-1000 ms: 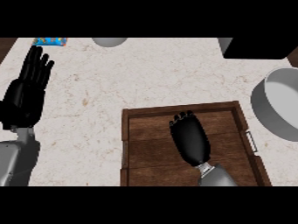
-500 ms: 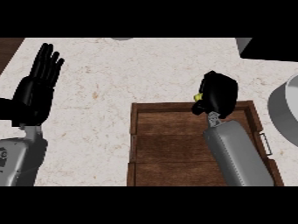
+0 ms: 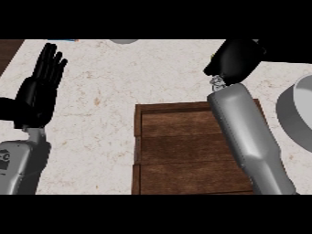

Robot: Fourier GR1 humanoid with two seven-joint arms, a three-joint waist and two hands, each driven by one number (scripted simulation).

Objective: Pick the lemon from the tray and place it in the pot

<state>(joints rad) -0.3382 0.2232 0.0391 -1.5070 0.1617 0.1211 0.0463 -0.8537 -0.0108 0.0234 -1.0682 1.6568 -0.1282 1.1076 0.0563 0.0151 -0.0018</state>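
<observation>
1. From my remote seat I looked down on a pale, speckled stone counter (image 3: pixel 151 73), with dark wood showing at its far left corner.
2. A brown wooden tray (image 3: pixel 185 151) lay on the counter in the lower middle of the view, its plank floor bare wherever the arm did not cover it.
3. A grey pot (image 3: pixel 307 119) stood at the right edge, just beside the tray, cut off by the border of the view.
4. My right hand (image 3: pixel 236 57) was raised above the counter beyond the tray's far rim, to the left of the pot, its grey forearm running diagonally across the tray's right side.
5. That hand's fingers looked curled into a closed shape, seen from the back.
6. I could not see the lemon anywhere; nothing yellow showed in the tray, in the visible part of the pot, or at the hand, so I cannot tell whether the curled fingers were wrapped round it.
7. My left hand (image 3: pixel 40 91) rested at the left side, fingers straight and pointing up, thumb spread, holding nothing.
8. A small grey round shape (image 3: pixel 123 41) peeked in at the counter's far edge, too clipped to identify.
</observation>
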